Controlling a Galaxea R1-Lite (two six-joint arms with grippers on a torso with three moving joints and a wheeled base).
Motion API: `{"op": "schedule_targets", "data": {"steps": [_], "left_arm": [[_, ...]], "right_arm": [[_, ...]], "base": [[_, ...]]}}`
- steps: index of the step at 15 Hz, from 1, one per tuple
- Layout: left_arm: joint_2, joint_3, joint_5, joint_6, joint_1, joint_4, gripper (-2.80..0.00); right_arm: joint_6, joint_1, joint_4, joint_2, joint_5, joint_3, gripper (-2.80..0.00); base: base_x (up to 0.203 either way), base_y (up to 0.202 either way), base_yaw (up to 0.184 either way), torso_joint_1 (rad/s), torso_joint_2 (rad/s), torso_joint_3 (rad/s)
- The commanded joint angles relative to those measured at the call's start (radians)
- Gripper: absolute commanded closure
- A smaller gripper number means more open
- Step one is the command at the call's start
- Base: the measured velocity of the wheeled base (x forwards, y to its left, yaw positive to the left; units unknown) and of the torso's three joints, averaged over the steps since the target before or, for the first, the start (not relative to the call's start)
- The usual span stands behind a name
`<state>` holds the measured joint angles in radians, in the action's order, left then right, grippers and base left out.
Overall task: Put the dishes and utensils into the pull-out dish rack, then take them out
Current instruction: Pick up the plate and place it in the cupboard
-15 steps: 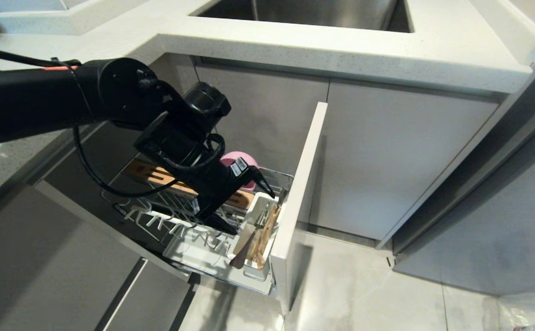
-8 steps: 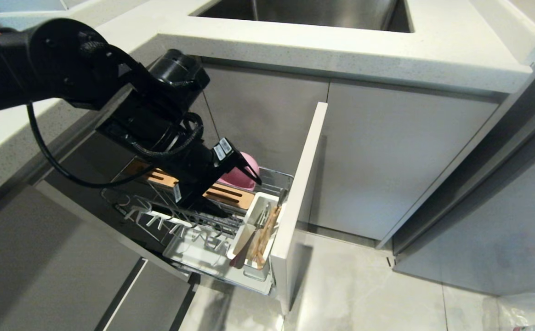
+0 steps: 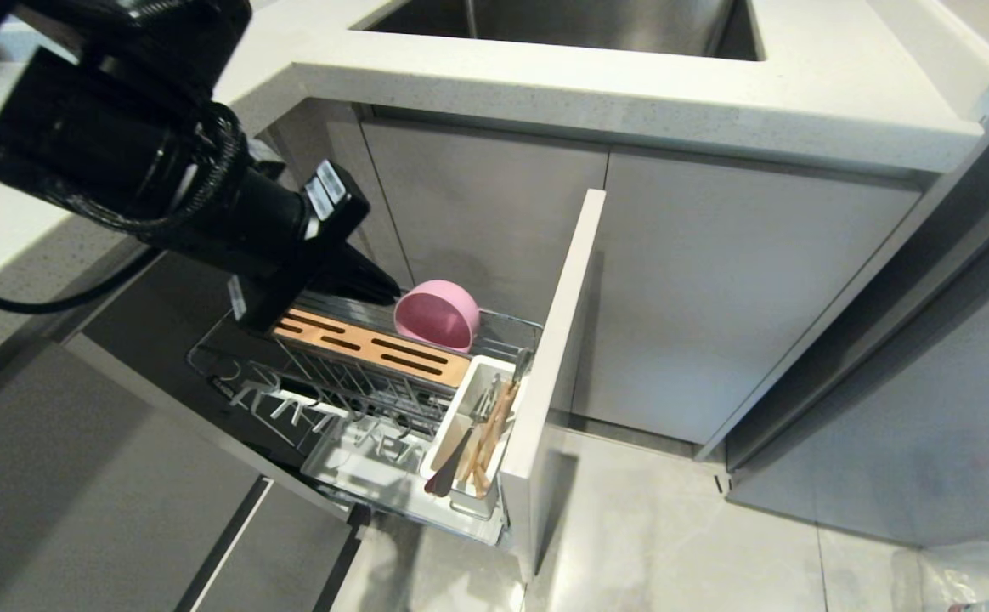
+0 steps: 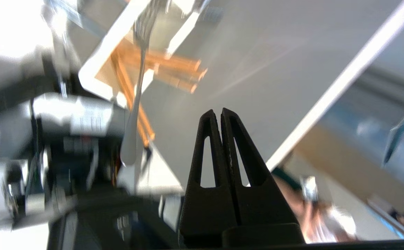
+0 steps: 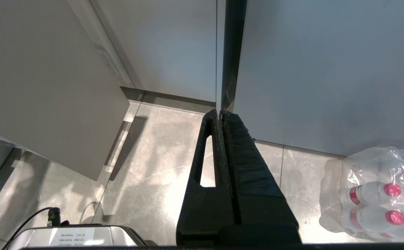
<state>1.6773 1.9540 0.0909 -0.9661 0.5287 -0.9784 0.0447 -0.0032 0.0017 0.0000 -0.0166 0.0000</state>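
Left gripper (image 3: 375, 285) hangs above the pull-out dish rack (image 3: 358, 382), fingers pressed tight together and holding nothing, its tip just beside the rim of the pink bowl (image 3: 437, 314). Directly below it runs the slotted wooden strip (image 3: 371, 347). Right of the tip, that bowl rests tilted on the wire at the back of the rack. Further out, nearer the pale front panel (image 3: 556, 374), the white utensil caddy (image 3: 471, 442) holds the wooden chopsticks (image 3: 491, 438) and the fork (image 3: 452, 459), leaning together. Over on the other side, the right gripper (image 5: 220, 113) is pinched shut and empty above the floor, near a pack of water bottles (image 5: 372, 194).
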Motion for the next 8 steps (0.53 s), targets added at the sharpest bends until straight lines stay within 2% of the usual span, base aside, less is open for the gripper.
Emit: {"op": "schedule_targets", "data": {"steps": [1, 3, 5, 8], "left_arm": [[-0.088, 0.0, -0.066, 0.018, -0.003, 0.005, 0.0], [-0.147, -0.001, -0.181, 0.093, -0.029, 0.027, 0.0], [-0.194, -0.001, -0.244, 0.18, -0.075, 0.04, 0.0], [-0.254, -0.002, -0.338, 0.348, -0.202, 0.055, 0.0]], "right_arm": [[0.001, 0.0, 0.0, 0.0, 0.0, 0.002, 0.0], [0.001, 0.0, 0.0, 0.0, 0.0, 0.002, 0.0], [0.0, 0.0, 0.0, 0.0, 0.0, 0.002, 0.0], [0.001, 0.0, 0.0, 0.0, 0.0, 0.002, 0.0]], "base": [[0.0, 0.0, 0.0, 0.0, 0.0, 0.0], [0.0, 0.0, 0.0, 0.0, 0.0, 0.0], [0.0, 0.0, 0.0, 0.0, 0.0, 0.0], [0.0, 0.0, 0.0, 0.0, 0.0, 0.0]]}}
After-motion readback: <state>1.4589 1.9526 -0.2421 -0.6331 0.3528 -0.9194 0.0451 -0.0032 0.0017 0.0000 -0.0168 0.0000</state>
